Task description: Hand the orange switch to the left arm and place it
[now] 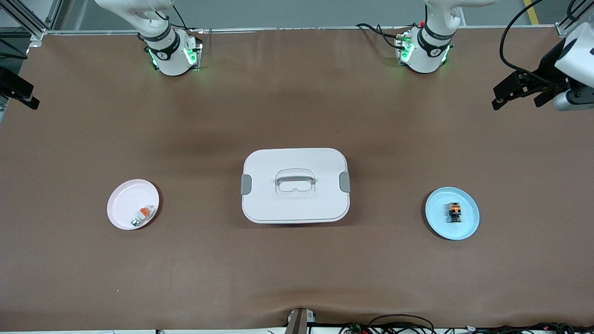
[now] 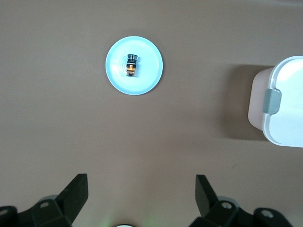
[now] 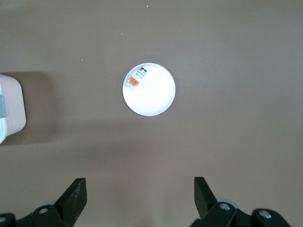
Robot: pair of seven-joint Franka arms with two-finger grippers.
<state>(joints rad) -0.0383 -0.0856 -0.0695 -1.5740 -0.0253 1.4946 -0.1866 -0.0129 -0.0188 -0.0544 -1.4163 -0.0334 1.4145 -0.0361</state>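
While both arms wait high, the left gripper (image 2: 139,198) hangs wide open and empty over bare table (image 1: 297,269), the black piece (image 2: 132,65) on its blue plate (image 2: 151,78) below. With broad clear cloth around it, the box (image 1: 295,185) sits mid-table. Equally spread and empty, the right gripper (image 3: 139,198) overlooks the pink plate (image 3: 156,97).

Hovered high over the brown desk (image 3: 227,56), right hand (image 3: 139,201) with black fingers (image 3: 73,196) spread wide and empty. Looked down on a pale round plate (image 3: 154,97) carrying a small white-and-grey piece with an orange tab (image 3: 137,78) near its rim. Caught one corner of the white box (image 3: 10,111) well apart from the plate
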